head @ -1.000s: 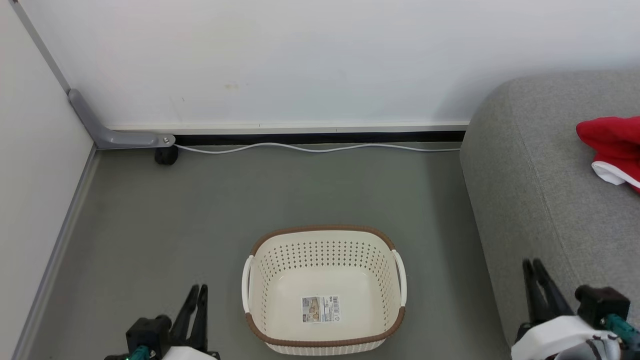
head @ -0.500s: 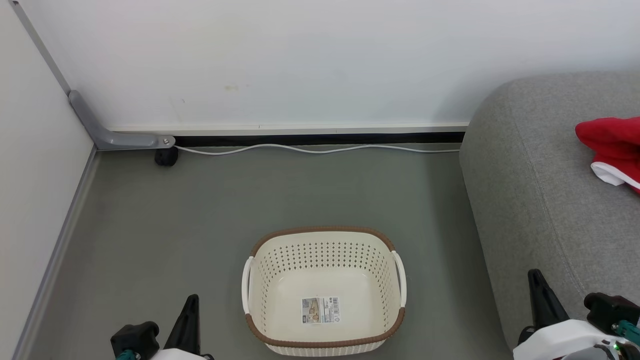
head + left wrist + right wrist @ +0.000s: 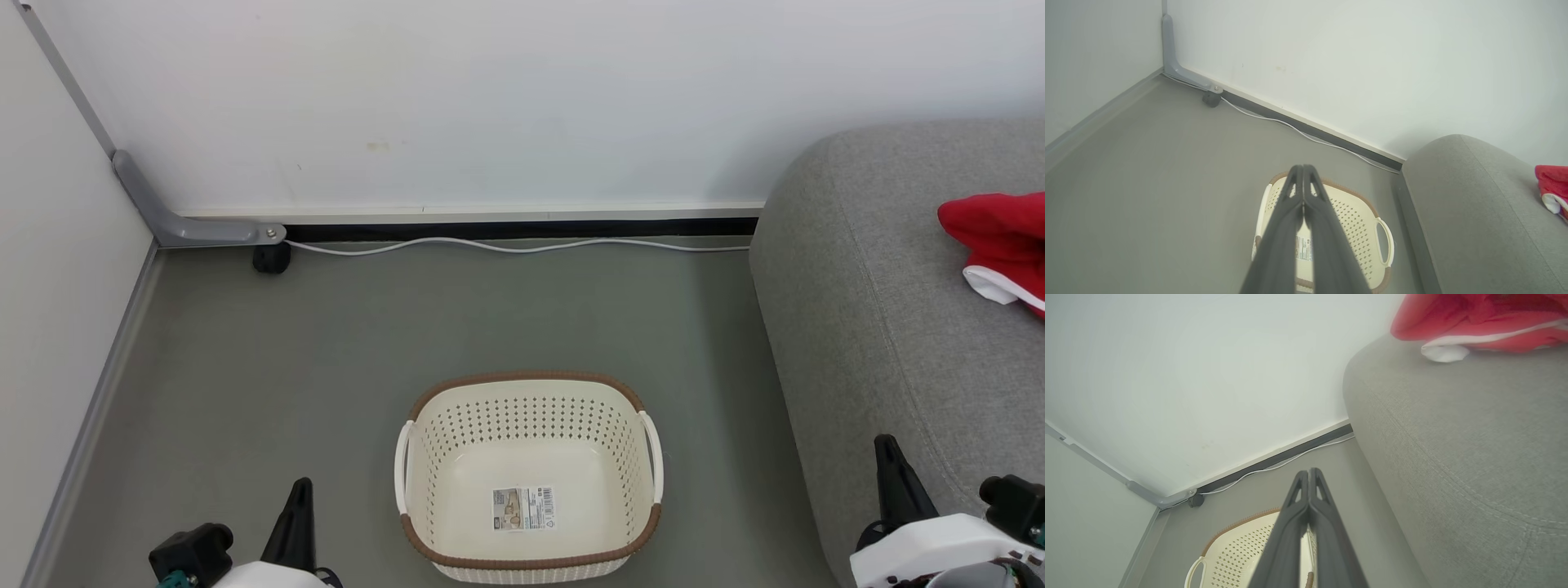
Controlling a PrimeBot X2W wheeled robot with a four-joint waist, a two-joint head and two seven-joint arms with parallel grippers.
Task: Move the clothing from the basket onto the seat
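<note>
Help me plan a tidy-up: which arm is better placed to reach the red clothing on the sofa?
Right. The right gripper sits by the seat, on the side where the clothing lies; the left gripper is across the empty basket. Both are shut.

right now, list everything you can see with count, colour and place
basket: one, cream-white with brown rim, on the floor at lower centre
label: one, paper, on the basket's bottom
clothing: one heap, number of pieces unclear, red with white trim, on the seat at the right edge
seat: one, light grey, right of the basket
cable: one, white, along the foot of the back wall
bracket: one, grey, in the far left corner
black foot: one, under the bracket's end
floor: grey-green
wall: white, behind everything
left gripper: one, dark fingers, shut, holding nothing, lower left
right gripper: one, dark fingers, shut, holding nothing, lower right by the seat
</note>
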